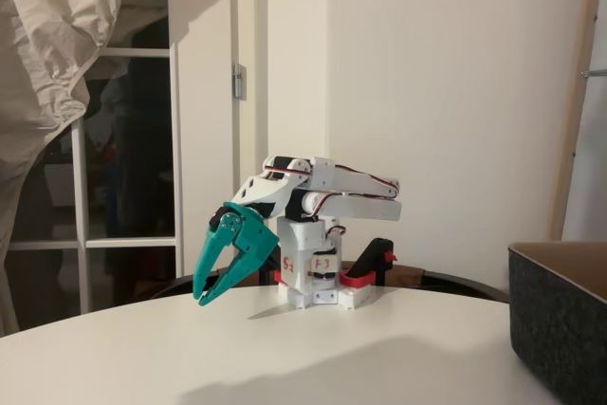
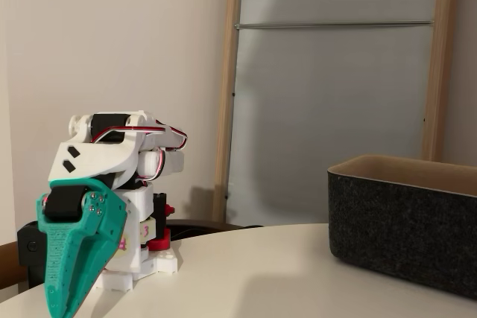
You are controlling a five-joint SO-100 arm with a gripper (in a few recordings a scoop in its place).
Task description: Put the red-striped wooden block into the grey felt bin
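I log the teal tool (image 1: 204,299), fingers fully shut, empty, tip well above the white desk (image 1: 285,358). Grey felt bin (image 2: 402,221) stands well apart on the desk.

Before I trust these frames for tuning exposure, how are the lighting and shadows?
In a fixed view, dim warm light, with the arm's soft shadow across the round white table toward the dark charcoal-grey felt bin. In the other, the teal gripper looms close and slightly soft; the bin stays sharp.
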